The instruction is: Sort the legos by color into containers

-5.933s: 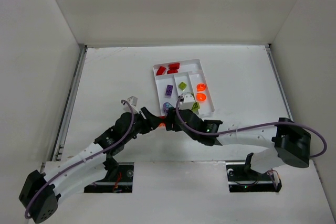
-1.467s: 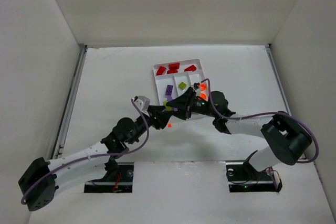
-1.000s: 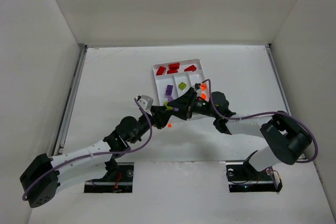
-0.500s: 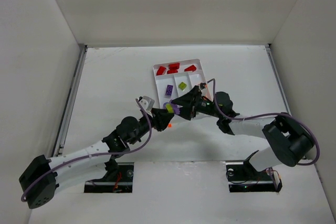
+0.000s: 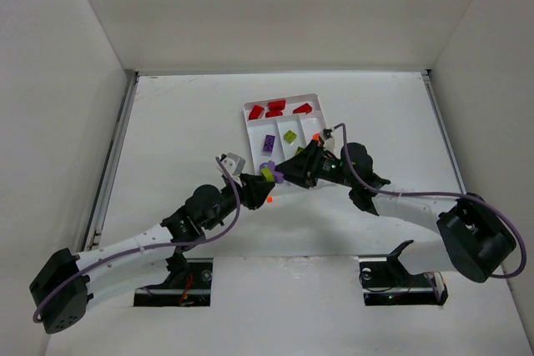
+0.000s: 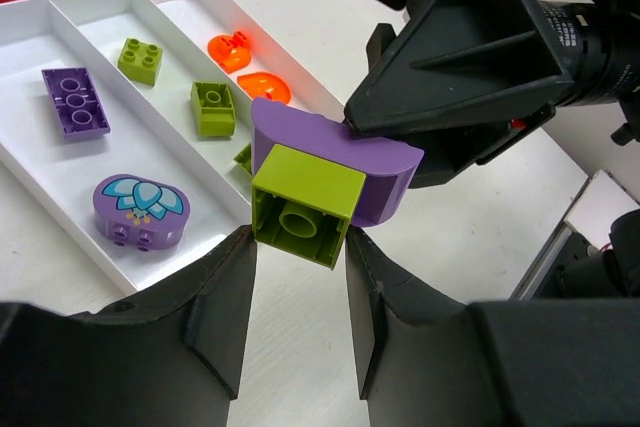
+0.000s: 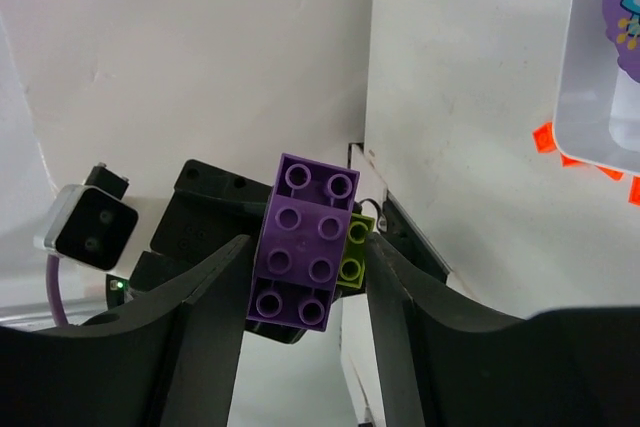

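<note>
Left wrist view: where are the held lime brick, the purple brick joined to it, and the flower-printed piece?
lime brick (image 6: 303,197), left wrist view, hollow underside.
purple brick (image 6: 385,179), left wrist view, curved side.
flower-printed piece (image 6: 142,205), left wrist view, printed top.

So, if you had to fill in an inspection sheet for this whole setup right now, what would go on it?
Surface: white table carrying a white tray and one loose orange piece.
Job's things: tray sections hold red bricks, purple pieces, lime bricks, orange pieces; a lime green block joined to a purple block is held up beside the tray.
Clutter: nothing seen.
Grippers: left gripper shut on the lime green block; right gripper straddles the purple block, grip unclear.
Cables: purple cables along both arms.
Surroundings: plain white walls.
</note>
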Controlling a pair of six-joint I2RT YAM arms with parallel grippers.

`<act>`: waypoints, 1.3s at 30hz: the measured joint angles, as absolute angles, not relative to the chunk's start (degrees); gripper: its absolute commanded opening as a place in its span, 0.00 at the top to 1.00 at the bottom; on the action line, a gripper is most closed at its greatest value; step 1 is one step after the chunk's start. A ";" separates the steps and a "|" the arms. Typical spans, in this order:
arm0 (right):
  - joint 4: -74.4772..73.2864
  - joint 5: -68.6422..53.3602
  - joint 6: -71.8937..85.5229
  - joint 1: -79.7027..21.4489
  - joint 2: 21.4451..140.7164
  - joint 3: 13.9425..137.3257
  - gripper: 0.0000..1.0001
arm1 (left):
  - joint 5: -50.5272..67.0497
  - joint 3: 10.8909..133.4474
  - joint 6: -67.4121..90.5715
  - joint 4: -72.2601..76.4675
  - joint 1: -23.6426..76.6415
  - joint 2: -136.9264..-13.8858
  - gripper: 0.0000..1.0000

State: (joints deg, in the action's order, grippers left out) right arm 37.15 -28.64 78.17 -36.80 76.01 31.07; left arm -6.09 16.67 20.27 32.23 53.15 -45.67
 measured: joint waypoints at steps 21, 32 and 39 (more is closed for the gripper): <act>33.76 -28.05 75.90 -37.76 75.57 31.99 0.79 | -6.22 16.67 20.01 31.97 52.99 -46.98 0.89; 31.77 -32.64 75.22 -33.89 72.14 32.01 0.79 | -3.90 16.64 20.82 34.00 52.82 -45.04 0.89; 31.03 -31.79 72.93 -28.71 72.03 32.01 0.78 | -6.31 16.40 21.52 32.27 50.98 -44.12 0.89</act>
State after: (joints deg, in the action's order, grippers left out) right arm 31.03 -31.79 72.93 -28.71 72.03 32.01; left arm -6.31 16.40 21.52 32.27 50.98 -44.12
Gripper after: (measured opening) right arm 0.424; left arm 0.341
